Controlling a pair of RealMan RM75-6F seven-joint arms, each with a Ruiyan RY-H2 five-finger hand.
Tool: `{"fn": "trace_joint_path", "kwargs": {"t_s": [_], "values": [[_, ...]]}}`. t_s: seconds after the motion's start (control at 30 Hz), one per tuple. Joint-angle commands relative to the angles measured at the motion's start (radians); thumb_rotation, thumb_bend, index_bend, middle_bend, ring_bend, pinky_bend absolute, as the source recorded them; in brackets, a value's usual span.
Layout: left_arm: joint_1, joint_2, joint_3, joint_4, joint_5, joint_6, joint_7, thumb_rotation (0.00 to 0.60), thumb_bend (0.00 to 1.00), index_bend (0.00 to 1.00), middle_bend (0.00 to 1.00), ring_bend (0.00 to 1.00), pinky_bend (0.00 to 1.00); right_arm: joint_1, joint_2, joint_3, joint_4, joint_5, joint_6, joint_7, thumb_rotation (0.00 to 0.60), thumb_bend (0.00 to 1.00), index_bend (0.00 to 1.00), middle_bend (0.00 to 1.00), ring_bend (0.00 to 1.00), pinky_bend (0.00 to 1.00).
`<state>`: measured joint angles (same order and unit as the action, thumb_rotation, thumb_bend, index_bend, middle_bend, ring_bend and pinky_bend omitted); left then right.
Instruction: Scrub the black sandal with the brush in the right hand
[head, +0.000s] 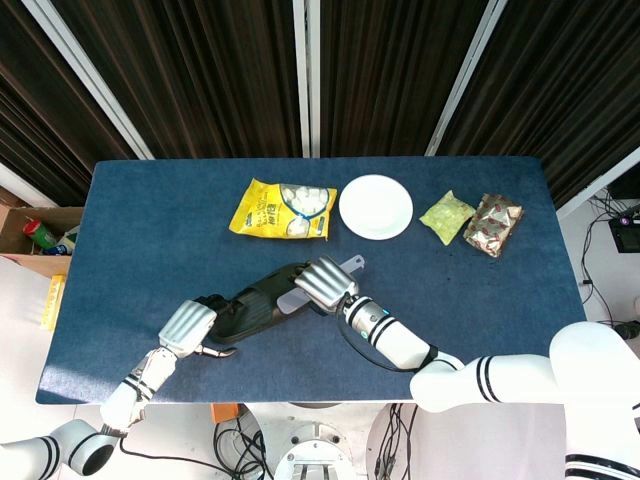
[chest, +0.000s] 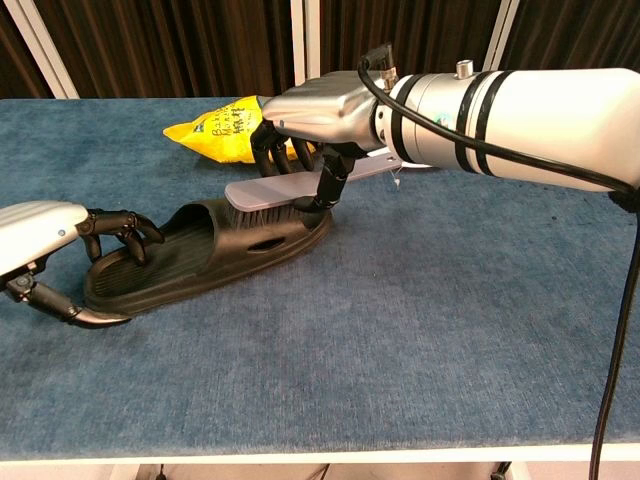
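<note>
The black sandal (chest: 205, 250) lies flat on the blue table, toe end toward the right; in the head view the sandal (head: 252, 305) sits left of centre near the front edge. My left hand (chest: 45, 250) holds its heel end, dark fingers (chest: 115, 232) curled over the rim; the same left hand (head: 186, 327) appears silver from above. My right hand (chest: 325, 110) grips a grey scrubbing brush (chest: 275, 192) by its handle, and the bristles rest on the sandal's strap. From above, my right hand (head: 322, 283) covers most of the brush (head: 347, 265).
Behind the sandal lies a yellow snack bag (head: 282, 209). A white plate (head: 375, 207), a green packet (head: 446, 216) and a brown foil packet (head: 494, 224) sit along the back right. The table's front edge (chest: 320, 452) is close below.
</note>
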<state>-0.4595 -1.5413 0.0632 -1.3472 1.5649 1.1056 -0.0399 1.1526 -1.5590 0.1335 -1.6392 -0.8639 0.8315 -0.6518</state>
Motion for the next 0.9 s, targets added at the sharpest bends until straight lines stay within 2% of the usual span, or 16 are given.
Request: {"fn": "trace_joint_path", "kwargs": {"t_s": [0.03,0.57,0.9], "values": [[-0.001,-0.001,0.0,0.0,-0.002,-0.003,0.002,0.398,0.16,0.24,0.36,0.31,0.43,0.006,-0.009,-0.003,0.007,0.006,0.0,-0.005,0.6,0.5,0.98,0.76,0.66,0.66],[-0.008,-0.001,0.002,-0.004,-0.005,-0.016,0.01,0.399,0.16,0.24,0.36,0.31,0.43,0.066,-0.089,0.026,0.124,0.083,-0.007,-0.029,0.6,0.49,0.98,0.76,0.66,0.66],[-0.006,0.004,0.004,-0.005,-0.013,-0.023,0.005,0.395,0.16,0.24,0.36,0.31,0.43,0.103,-0.145,0.053,0.249,0.149,-0.046,-0.007,0.6,0.49,0.98,0.76,0.66,0.66]]}}
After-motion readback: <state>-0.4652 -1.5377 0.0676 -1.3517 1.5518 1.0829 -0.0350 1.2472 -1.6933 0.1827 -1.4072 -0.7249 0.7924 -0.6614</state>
